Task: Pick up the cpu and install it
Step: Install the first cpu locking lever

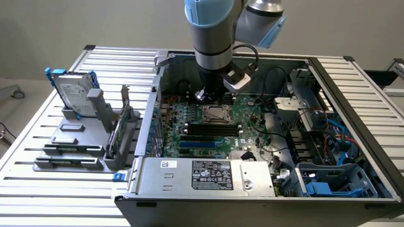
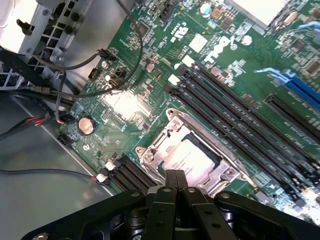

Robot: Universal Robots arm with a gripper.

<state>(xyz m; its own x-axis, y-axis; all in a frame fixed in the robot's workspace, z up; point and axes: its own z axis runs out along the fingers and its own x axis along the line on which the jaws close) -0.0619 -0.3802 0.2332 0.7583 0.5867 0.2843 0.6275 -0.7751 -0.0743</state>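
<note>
gripper (image 2: 175, 181) clenched, empty, above the cpu (image 2: 187, 155) in its socket

arm reaches down into the open computer case (image 1: 328, 71); fingers pressed together with nothing between them, hovering just over the socket frame (image 2: 172, 120) on the green motherboard (image 2: 125, 105). cpu lies flat inside the frame, shiny silver top facing up, frame's metal rim around it. black memory slots (image 2: 240, 115) run beside the socket. exterior view's left: hard drive (image 1: 73, 92) with blue brackets stands upright in a grey holder (image 1: 69, 151) on the table, well apart from the case
</note>
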